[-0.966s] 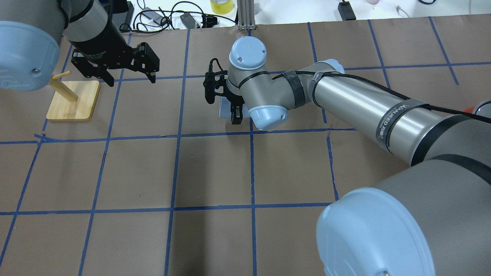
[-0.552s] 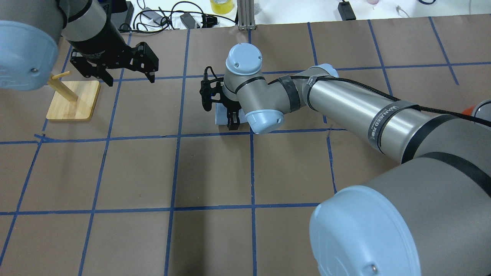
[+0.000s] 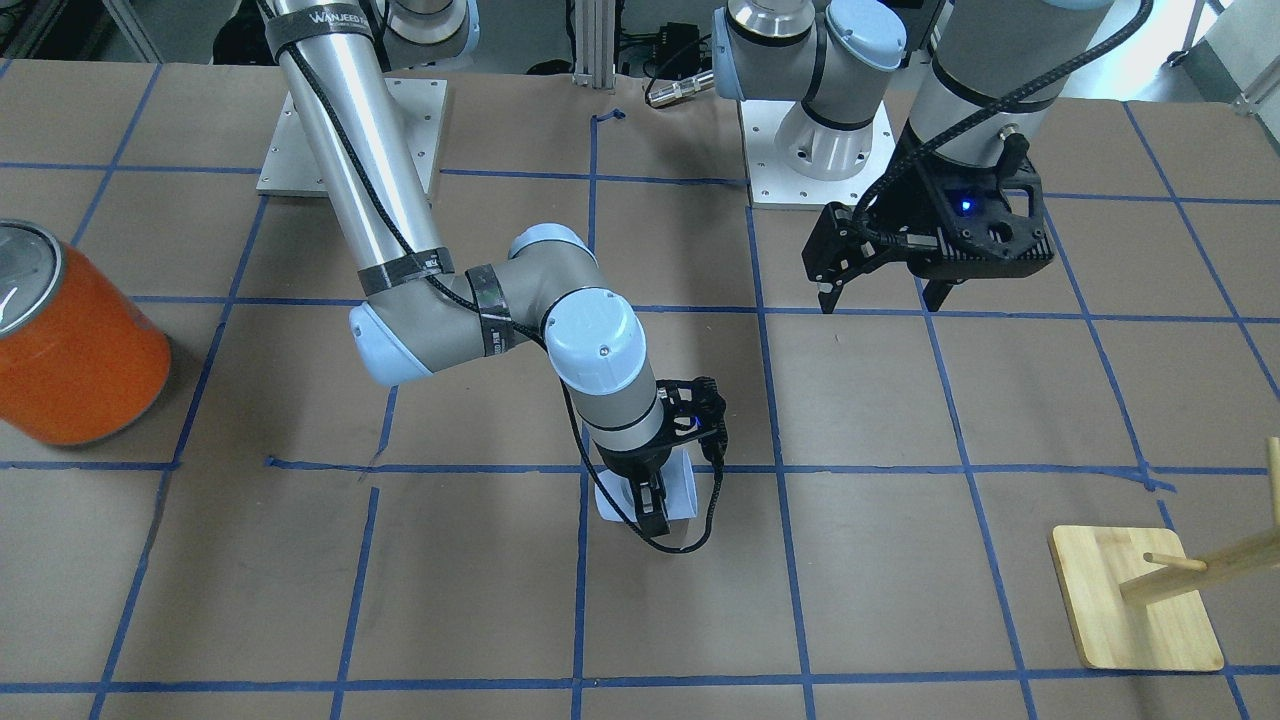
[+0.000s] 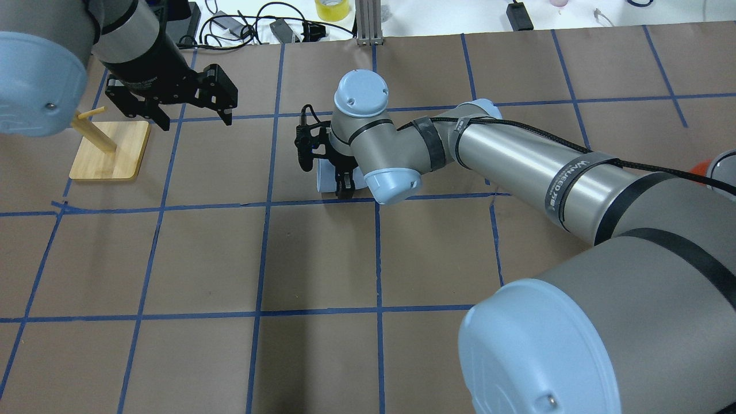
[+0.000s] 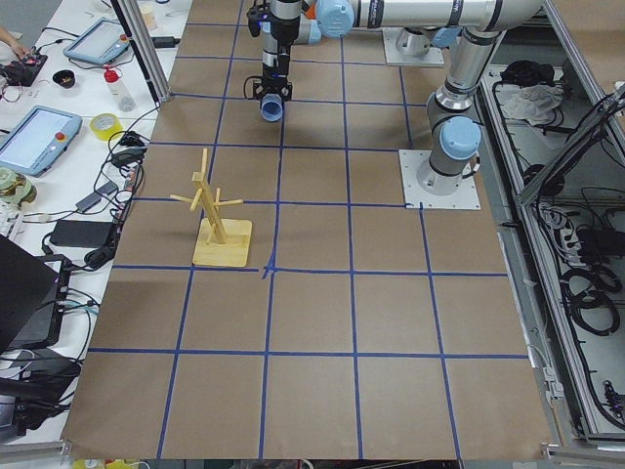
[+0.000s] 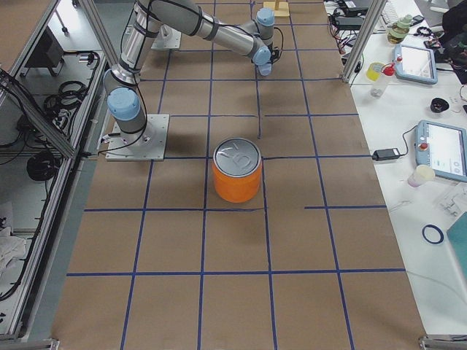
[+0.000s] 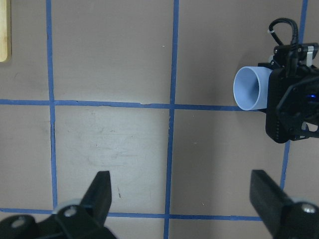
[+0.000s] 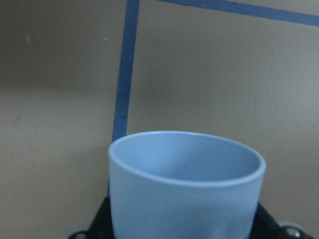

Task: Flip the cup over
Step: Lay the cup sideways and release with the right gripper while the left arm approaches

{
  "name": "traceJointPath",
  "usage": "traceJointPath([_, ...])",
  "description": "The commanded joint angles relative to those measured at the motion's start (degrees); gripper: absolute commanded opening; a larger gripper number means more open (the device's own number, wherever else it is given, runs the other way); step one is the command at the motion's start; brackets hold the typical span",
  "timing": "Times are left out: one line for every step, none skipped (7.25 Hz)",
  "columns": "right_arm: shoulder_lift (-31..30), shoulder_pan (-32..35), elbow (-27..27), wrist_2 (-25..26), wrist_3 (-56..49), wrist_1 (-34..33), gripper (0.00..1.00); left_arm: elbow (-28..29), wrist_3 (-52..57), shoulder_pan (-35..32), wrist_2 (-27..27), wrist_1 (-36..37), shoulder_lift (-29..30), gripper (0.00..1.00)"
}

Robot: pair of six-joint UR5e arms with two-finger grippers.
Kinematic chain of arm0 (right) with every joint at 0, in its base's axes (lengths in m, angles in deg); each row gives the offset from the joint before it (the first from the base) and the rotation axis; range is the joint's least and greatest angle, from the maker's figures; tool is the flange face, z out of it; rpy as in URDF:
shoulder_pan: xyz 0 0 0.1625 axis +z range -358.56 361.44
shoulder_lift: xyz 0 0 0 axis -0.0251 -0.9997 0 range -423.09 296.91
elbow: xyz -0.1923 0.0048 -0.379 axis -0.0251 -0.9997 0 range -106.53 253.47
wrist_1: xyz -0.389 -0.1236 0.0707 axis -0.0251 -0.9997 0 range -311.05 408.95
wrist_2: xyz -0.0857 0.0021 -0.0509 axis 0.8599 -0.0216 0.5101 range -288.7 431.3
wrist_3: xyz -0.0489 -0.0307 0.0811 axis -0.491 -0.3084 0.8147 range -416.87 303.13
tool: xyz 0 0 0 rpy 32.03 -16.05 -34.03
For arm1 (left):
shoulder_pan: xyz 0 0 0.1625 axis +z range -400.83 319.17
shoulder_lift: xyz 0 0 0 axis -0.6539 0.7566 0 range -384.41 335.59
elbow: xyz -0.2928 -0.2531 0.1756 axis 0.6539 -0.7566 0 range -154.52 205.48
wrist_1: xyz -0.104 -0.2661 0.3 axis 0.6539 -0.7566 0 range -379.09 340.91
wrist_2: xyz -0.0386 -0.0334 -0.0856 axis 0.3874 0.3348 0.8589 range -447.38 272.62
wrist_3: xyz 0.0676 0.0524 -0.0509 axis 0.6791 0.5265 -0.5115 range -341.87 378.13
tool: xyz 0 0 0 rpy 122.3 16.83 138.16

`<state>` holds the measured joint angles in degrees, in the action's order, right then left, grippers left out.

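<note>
The pale blue cup (image 4: 323, 175) is held on its side by my right gripper (image 4: 336, 183), which is shut on it near the middle of the table. The rim points toward my left side. The left wrist view shows the cup (image 7: 251, 88) with its open mouth turned sideways, and my right gripper (image 7: 291, 107) around its body. The right wrist view has the cup (image 8: 184, 189) at its lower middle, with the rim away from the camera. The front view shows the cup (image 3: 682, 490) low over the paper. My left gripper (image 4: 195, 112) is open and empty, hovering at the far left.
A wooden peg stand (image 4: 109, 149) stands at the far left, just beside my left gripper. A large orange can (image 3: 70, 350) with a silver top stands on my right side of the table. Cables and tools lie beyond the far edge (image 4: 276, 26).
My right arm has carried the cup a little to the left and toward the robot. My left arm has not moved.
</note>
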<state>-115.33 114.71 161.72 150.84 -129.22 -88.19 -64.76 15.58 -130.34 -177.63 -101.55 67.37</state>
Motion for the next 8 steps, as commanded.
traceJointPath([0.1, 0.0, 0.0, -0.4, 0.0, 0.1, 1.00, 0.0, 0.0, 0.0, 0.1, 0.1, 0.1, 1.00])
traceJointPath([-0.6, 0.0, 0.0, -0.3, 0.6, 0.4, 1.00, 0.0, 0.0, 0.0, 0.1, 0.1, 0.1, 1.00])
traceJointPath([-3.2, -0.1, 0.0, 0.7, 1.1, 0.7, 1.00, 0.0, 0.0, -0.1, 0.1, 0.0, 0.1, 1.00])
traceJointPath([-7.1, -0.8, 0.9, 1.0, 1.2, 2.5, 1.00, -0.1, 0.0, 0.0, 0.1, 0.1, 0.1, 1.00])
traceJointPath([-11.2, -1.9, 1.1, 3.1, 7.9, 9.0, 1.00, -0.2, -0.2, 0.0, 0.7, 0.1, 0.5, 1.00])
traceJointPath([-14.1, -3.6, 1.3, 5.3, 18.5, 13.9, 1.00, -0.2, -0.4, 0.2, 3.9, 0.2, 0.7, 1.00])
traceJointPath([-16.7, -6.1, 1.3, 5.5, 25.0, 18.4, 1.00, -0.3, -0.3, 1.1, 5.1, 0.2, 1.5, 1.00])
traceJointPath([-19.6, -10.3, 1.5, 5.6, 29.5, 26.1, 1.00, -0.9, -0.4, 1.2, 8.0, 0.5, 2.2, 1.00])
